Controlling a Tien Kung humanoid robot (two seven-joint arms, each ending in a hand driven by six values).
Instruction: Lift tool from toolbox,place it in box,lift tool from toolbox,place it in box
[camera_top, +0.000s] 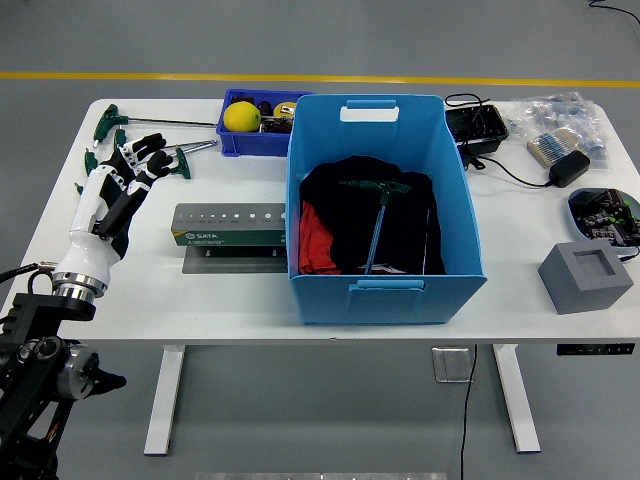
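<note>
My left hand (133, 168) hovers over the table's left end, fingers spread and holding nothing. Green T-handle tools lie around it: one (186, 160) just right of the fingertips, a long one (135, 120) beyond them, and others partly hidden under the hand. The green and grey tool holder (228, 226) lies to the hand's right. The big blue box (385, 286) stands mid-table. Inside it a green T-handle tool (378, 215) rests on black and red cloth. My right hand is out of view.
A small blue bin (252, 140) with a yellow ball (241, 116) stands behind the tool holder. On the right are a black tray (476, 127), a power adapter (565, 168) with cable, bagged parts (560, 118), a round parts dish (604, 212) and a grey block (585, 276).
</note>
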